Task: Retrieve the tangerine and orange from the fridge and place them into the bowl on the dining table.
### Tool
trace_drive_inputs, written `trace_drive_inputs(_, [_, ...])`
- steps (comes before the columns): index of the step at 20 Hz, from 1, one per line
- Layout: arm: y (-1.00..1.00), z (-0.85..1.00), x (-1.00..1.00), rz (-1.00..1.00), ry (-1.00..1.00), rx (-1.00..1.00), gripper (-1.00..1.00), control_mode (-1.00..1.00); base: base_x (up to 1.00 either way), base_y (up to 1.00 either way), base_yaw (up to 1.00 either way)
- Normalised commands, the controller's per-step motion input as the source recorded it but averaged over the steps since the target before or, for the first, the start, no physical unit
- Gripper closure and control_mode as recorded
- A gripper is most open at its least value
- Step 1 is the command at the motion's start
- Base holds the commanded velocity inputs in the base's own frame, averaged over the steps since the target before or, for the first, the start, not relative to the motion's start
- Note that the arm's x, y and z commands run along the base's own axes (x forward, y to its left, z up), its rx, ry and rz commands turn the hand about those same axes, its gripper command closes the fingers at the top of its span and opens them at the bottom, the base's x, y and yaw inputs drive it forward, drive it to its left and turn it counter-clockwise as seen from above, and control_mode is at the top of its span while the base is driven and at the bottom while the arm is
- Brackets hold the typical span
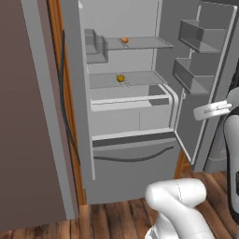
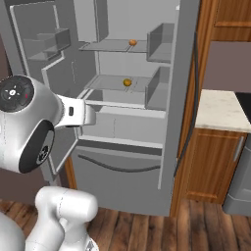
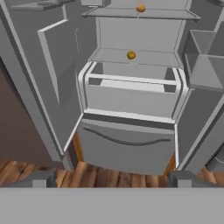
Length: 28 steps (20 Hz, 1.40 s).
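With both doors swung wide, fridge (image 3: 131, 105) fills centre frame in the hand view, shelves bare save for two fruits. Upper shelf, top centre: small orange-coloured fruit (image 3: 140, 8), also seen at upper middle of the left base view (image 1: 124, 40) and the right base view (image 2: 132, 42). Lower shelf, just above the drawer: a yellower fruit (image 3: 131, 55), likewise at centre-left of the left base view (image 1: 120, 78) and centre of the right base view (image 2: 127, 83). Cannot tell from colour and size alone which is the tangerine and which the orange. Claw (image 3: 112, 177) at bottom of the hand view, fingers spread to full width, nothing between them, well apart from both fruits. Bowl and dining table not to be placed from these views. Step in hand, by judgement: reach into the fridge for a first fruit. Recommended handling: take the lower-shelf fruit first, being nearer and more central; approach level, along the shelf, keeping clear of the shelf edge above and the door bins at right; centre fingers either side of the fruit before closing; close gently, since round fruit likely to roll away if nudged off-centre.
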Motion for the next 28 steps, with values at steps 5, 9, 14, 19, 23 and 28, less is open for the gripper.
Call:
trace_drive_inputs(5, [0.0,0.0,0.0,0.0,0.0,0.0,-1.0,1.0,0.47,0.08,0.0])
trace_drive_inputs(9, [0.0,0.0,0.0,0.0,0.0,0.0,-1.0,1.0,0.76,0.19,0.0])
trace_drive_inputs(14, [0.0,0.0,0.0,0.0,0.0,0.0,-1.0,1.0,0.92,0.04,0.0])
trace_drive_inputs(19, [0.0,0.0,0.0,0.0,0.0,0.0,-1.0,1.0,1.0,0.04,0.0])
trace_drive_inputs(23, [0.0,0.0,0.0,0.0,0.0,0.0,-1.0,1.0,0.99,0.13,0.0])
trace_drive_inputs(28, [0.0,0.0,0.0,0.0,0.0,0.0,-1.0,1.0,1.0,0.11,0.0])
